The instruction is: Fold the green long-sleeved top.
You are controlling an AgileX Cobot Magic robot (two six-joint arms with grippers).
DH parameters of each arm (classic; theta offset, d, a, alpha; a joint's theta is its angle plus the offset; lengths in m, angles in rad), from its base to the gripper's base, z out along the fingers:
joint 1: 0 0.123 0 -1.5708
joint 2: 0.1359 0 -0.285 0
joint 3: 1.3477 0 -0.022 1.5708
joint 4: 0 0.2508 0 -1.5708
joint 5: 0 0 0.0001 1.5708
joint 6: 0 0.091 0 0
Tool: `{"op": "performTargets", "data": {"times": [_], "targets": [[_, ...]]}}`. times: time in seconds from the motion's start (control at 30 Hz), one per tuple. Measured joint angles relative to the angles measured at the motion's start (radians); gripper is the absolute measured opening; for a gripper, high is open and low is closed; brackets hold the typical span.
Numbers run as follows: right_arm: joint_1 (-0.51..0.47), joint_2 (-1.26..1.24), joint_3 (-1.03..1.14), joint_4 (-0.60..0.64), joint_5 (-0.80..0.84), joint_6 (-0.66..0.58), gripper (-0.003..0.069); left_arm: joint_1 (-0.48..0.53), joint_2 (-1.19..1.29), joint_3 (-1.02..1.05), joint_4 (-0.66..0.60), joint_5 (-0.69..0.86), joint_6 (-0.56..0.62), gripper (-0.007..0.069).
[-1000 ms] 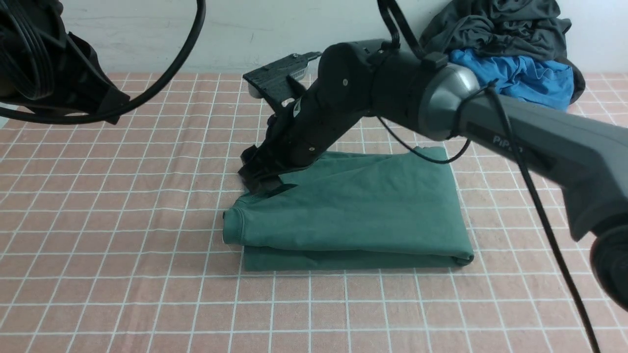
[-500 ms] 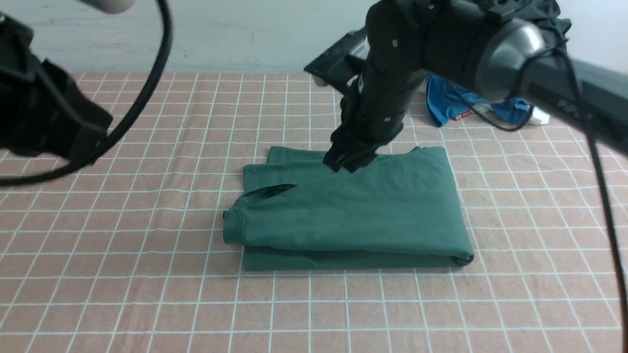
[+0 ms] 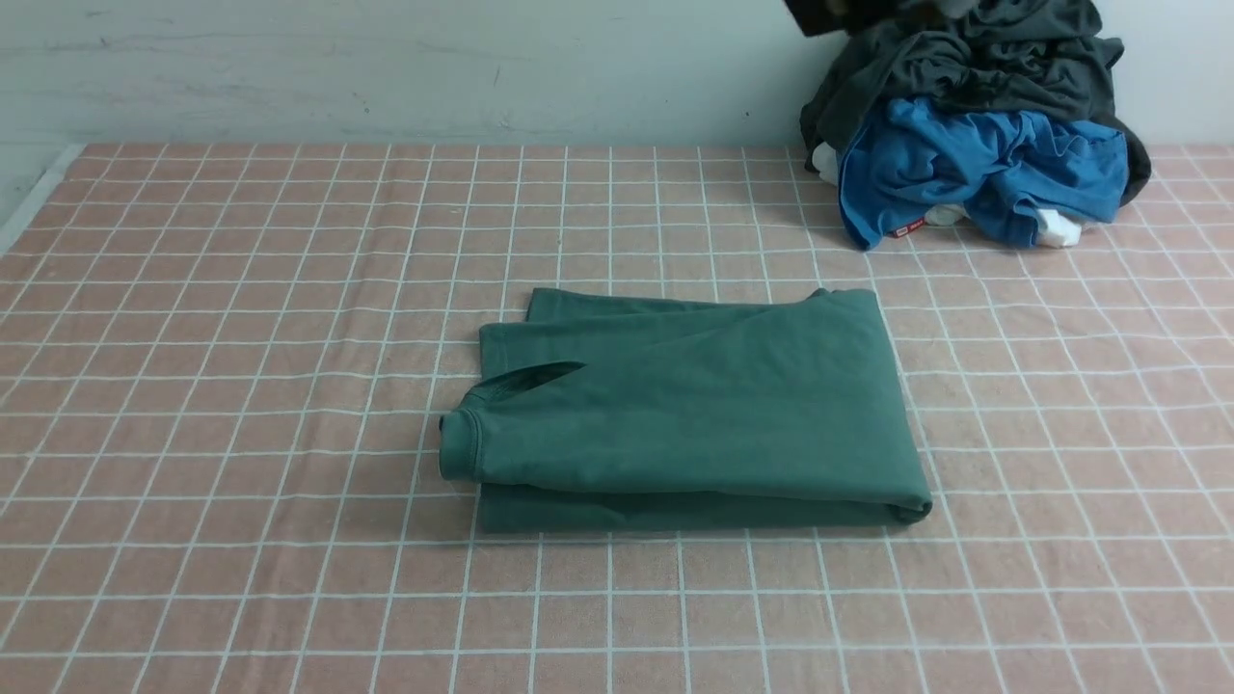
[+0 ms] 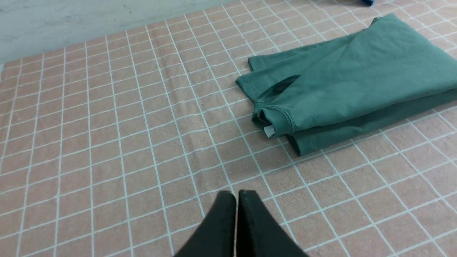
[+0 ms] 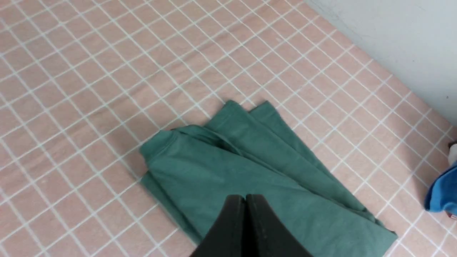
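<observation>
Green long-sleeved top (image 3: 689, 410) folded mid-desk (image 3: 241, 386), long axis left-right, directly under raised right gripper (image 5: 245, 200), nearer than left gripper (image 4: 236, 195) off its collar end; both jaws closed, empty.

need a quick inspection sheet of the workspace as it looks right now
surface: pink cloth with a white grid, lying flat, some mild creases.
job's things: green long-sleeved top folded into a compact rectangle mid-table, neck opening at the robot's left end, sleeves tucked out of sight.
clutter: blue garment and dark grey garment heaped at the far right corner, apart from the top.
grippers: left gripper shut, empty, above bare cloth; right gripper shut, empty, above the top.
cables: nothing seen.
surroundings: pale wall behind the table.
</observation>
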Motion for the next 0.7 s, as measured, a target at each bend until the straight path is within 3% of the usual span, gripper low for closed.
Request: {"op": "performTargets", "data": {"times": [0.1, 0.37, 0.7], "targets": [[0.0, -0.095, 0.109, 0.03, -0.028, -0.023, -0.0014, 0.0, -0.067, 0.056, 0.0, -0.029, 0.0, -0.0003], [0.0, -0.502, 0.589, 0.145, -0.423, -0.148, -0.0014, 0.0, -0.158, 0.141, 0.001, -0.1, 0.0, -0.0003], [0.0, -0.942, 0.98, 0.156, -0.716, -0.258, -0.0014, 0.0, -0.158, 0.145, 0.001, -0.099, 0.0, -0.0003]]}}
